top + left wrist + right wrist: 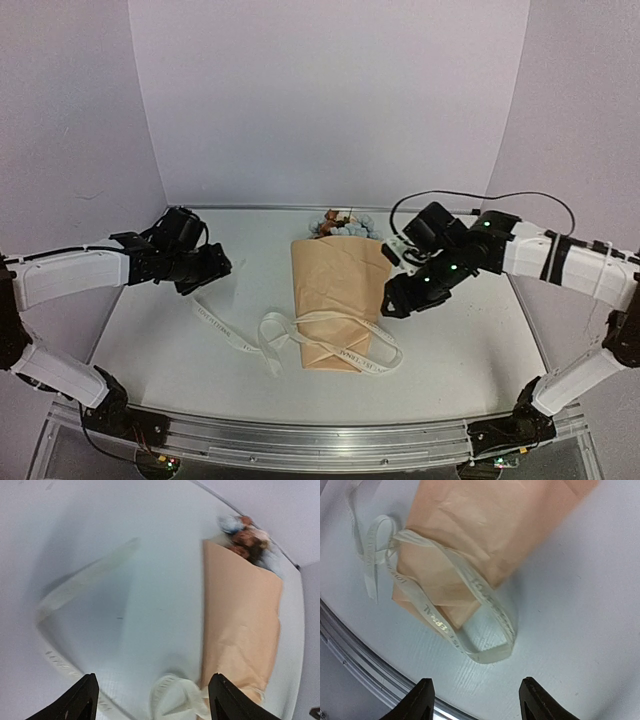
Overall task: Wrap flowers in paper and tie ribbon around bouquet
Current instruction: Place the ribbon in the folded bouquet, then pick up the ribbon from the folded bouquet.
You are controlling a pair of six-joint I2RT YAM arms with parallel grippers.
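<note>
Bouquet wrapped, ribbon looped loosely.
Paper hides all but blurred flower heads; left gripper and right gripper both spread, empty.

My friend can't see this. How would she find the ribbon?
Start at the white table; in its middle lies a tan paper cone with blue and brown flowers at its far end. Looped over the cone's near end is the long cream-white fabric ribbon, the only thin floppy strip.
</note>
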